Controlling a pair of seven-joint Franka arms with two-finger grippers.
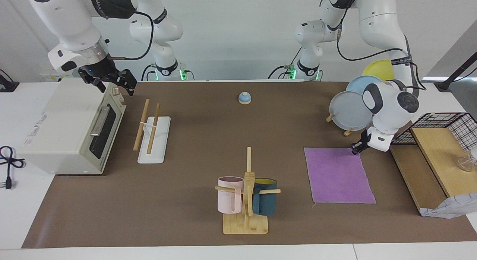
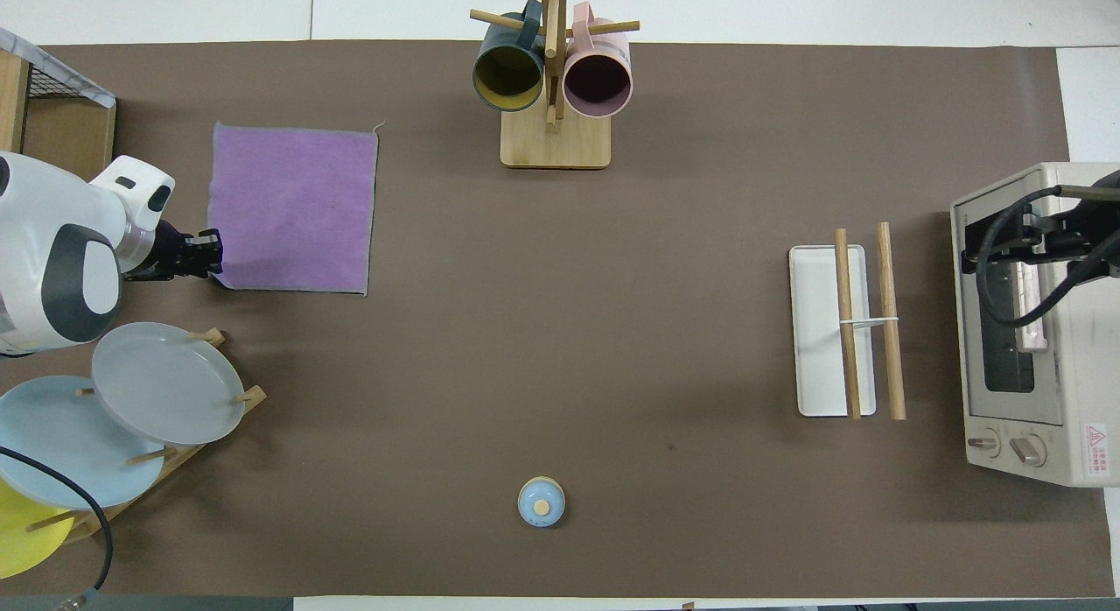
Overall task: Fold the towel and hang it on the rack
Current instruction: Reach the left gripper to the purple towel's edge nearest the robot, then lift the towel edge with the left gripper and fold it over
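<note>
The towel (image 1: 339, 175) lies flat, purple face up, at the left arm's end of the table, and the left gripper (image 1: 357, 148) is down at its corner nearest the robots; whether its fingers pinch the cloth cannot be told. The right gripper (image 1: 111, 81) waits spread over the toaster oven (image 1: 67, 126). Only the facing view shows that gripper whole; the overhead view shows the towel's full square outline beside the left gripper's tip.
</note>
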